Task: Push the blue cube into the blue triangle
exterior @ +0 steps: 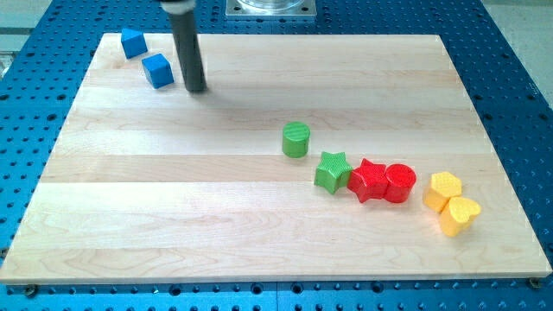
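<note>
Now my tip just right of blue cube.

On the tabletop, the blue triangle lies in the far left corner. The blue cube sits just beside it, a little nearer and to the right, apart from it. My tip stands just right of the blue cube and slightly nearer, not touching it.

Well apart, right of centre, lies the green cylinder. The green star is nearer and to its right. The red star touches the green star's right side, and the red cylinder touches the red star's right. Further right, the yellow block sits near the right edge, with the yellow heart touching it on the near right
</note>
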`<state>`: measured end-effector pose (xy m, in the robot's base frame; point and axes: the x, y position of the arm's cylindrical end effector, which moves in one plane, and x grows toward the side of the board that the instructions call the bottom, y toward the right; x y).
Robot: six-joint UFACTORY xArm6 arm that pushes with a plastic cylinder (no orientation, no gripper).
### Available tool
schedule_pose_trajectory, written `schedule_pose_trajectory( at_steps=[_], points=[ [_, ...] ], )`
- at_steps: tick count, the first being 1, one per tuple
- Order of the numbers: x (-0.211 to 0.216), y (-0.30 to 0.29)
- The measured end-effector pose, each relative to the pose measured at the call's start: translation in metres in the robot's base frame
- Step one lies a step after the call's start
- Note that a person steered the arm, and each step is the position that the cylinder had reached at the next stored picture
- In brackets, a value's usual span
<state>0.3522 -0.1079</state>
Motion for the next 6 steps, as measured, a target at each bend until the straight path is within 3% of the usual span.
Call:
schedule_pose_trajectory(
  at_steps=[1,3,4,5,6],
  points=[
    [-0.002,-0.053],
    [-0.092,-0.086],
    [-0.042,-0.07],
    [0.007,0.042],
    [0.016,0.182]
  ],
)
